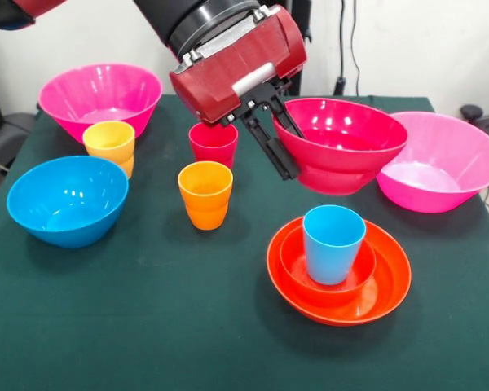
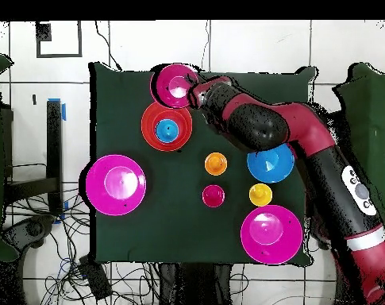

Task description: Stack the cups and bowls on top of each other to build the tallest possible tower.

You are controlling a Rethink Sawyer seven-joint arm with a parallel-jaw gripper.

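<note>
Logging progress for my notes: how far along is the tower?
Early. Done: a small orange bowl sits nested in the wide orange bowl, with the blue cup inside. In hand: the end effector grips the crimson bowl by its rim, lifted. Left: blue bowl, two pink bowls, and red, orange, yellow cups.

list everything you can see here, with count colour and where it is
pink bowls: 2, pink, one at the far left corner in the front view, one at the right edge
crimson bowl: 1, crimson, lifted in the gripper beside the right pink bowl
blue bowl: 1, blue, left side
wide orange bowl: 1, orange-red, front right
small orange bowl: 1, orange-red, inside the wide one
blue cup: 1, in the small orange bowl
orange cup: 1, centre
red cup: 1, behind the orange cup
yellow cup: 1, between pink and blue bowls
table: 1, dark green
gripper: 1, black, gripping the crimson bowl's rim
</note>
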